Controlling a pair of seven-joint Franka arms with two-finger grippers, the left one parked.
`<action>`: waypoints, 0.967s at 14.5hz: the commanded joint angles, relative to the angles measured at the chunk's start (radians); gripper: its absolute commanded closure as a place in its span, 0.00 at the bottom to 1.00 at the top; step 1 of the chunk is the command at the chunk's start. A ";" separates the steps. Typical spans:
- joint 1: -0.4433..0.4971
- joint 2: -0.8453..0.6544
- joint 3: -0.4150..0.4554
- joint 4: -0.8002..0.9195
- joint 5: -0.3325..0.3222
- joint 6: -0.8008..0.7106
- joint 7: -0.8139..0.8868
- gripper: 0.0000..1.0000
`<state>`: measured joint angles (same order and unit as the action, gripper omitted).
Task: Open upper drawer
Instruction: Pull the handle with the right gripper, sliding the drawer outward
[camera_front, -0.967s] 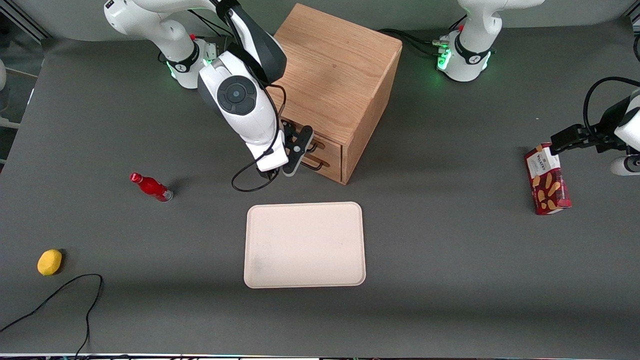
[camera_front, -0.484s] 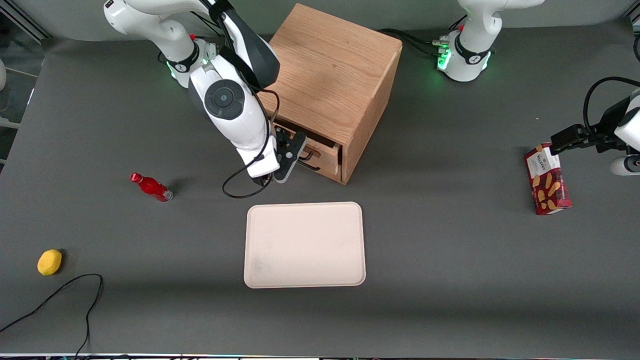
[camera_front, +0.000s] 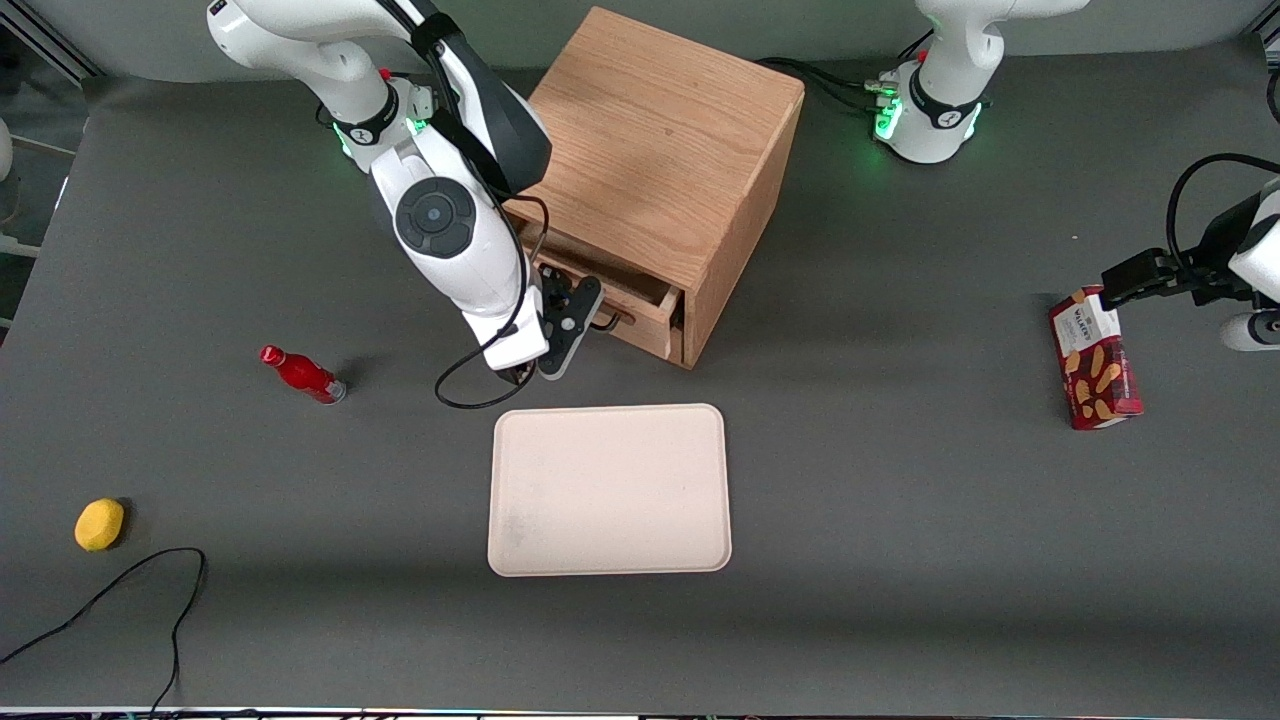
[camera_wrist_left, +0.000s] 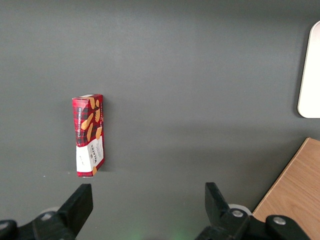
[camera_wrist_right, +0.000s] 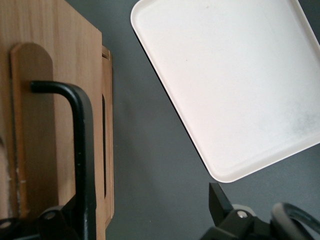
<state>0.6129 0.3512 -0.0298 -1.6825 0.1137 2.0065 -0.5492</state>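
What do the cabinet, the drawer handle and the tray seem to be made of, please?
Cabinet: light oak-like wood, visible grain, matte. Handle, at the gripper in front of the upper drawer: thin black bar, probably painted metal, slight sheen. Tray: smooth cream, likely plastic.

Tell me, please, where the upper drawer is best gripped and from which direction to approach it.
Grip the thin black bar handle at its middle, coming straight in from in front of the upper drawer. The bar stands off the flat front, the only part fingers can close around. The gripper, open, sits at it.
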 joint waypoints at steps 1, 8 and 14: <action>-0.018 0.046 0.002 0.064 -0.009 -0.006 -0.034 0.00; -0.027 0.100 0.002 0.184 -0.011 -0.098 -0.034 0.00; -0.064 0.130 0.002 0.211 -0.051 -0.100 -0.057 0.00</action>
<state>0.5651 0.4501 -0.0308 -1.5260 0.0749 1.9277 -0.5723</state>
